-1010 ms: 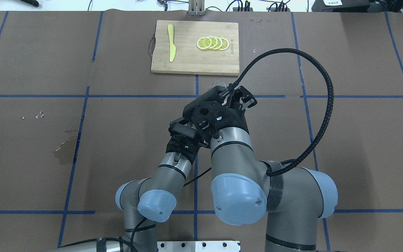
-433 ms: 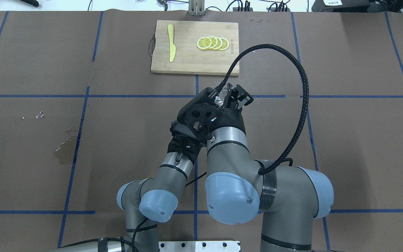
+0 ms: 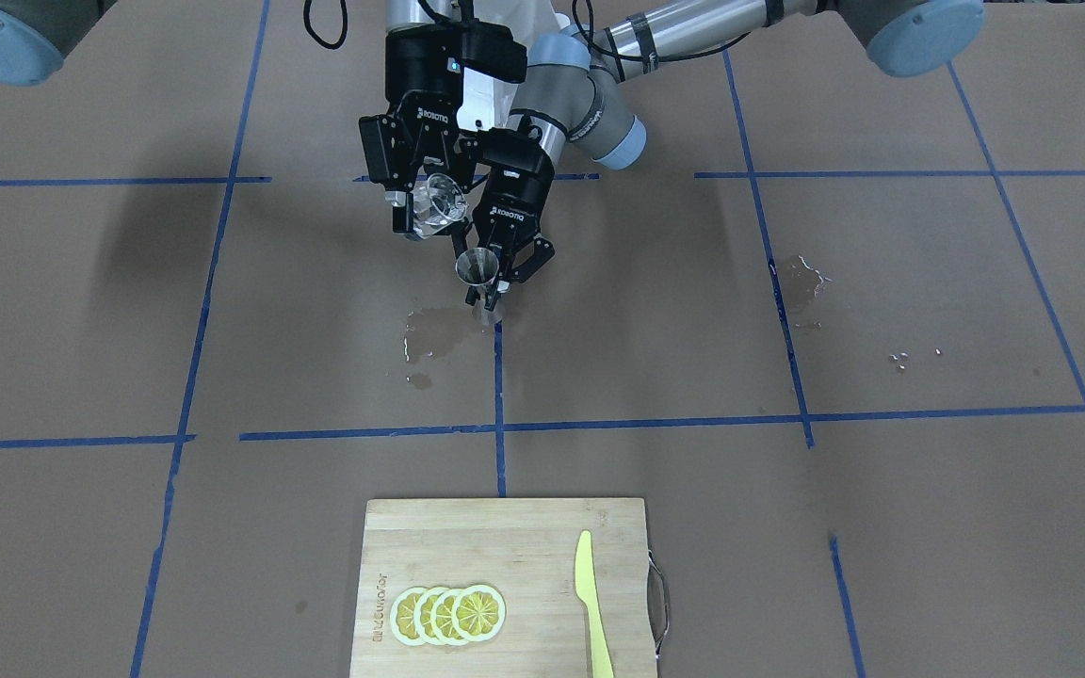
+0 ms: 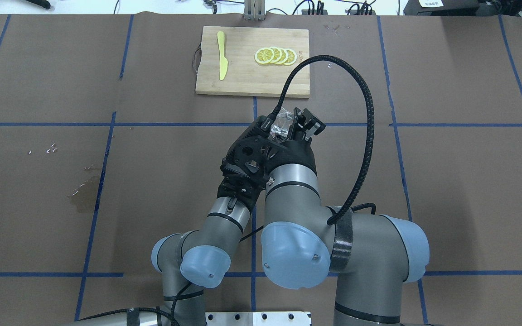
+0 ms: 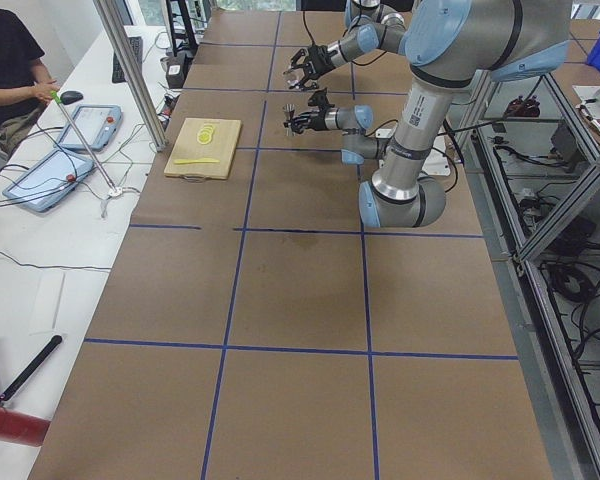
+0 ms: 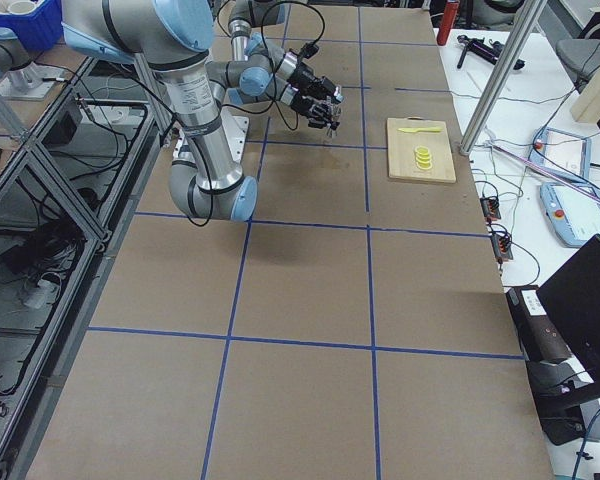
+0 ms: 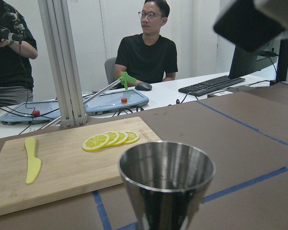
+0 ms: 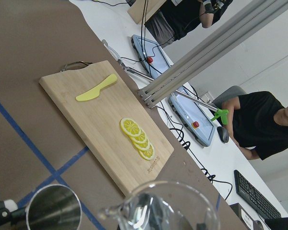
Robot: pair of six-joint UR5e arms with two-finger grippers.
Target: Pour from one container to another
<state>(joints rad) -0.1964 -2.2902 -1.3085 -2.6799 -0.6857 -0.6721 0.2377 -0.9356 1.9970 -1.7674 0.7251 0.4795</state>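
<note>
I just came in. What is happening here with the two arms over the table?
The robot is set up to pour from one small vessel into another. Its right gripper holds a clear glass cup, tilted toward a steel jigger that the left gripper holds upright just below it. Whether liquid is running cannot be seen. A wet patch lies on the table near them.
</note>
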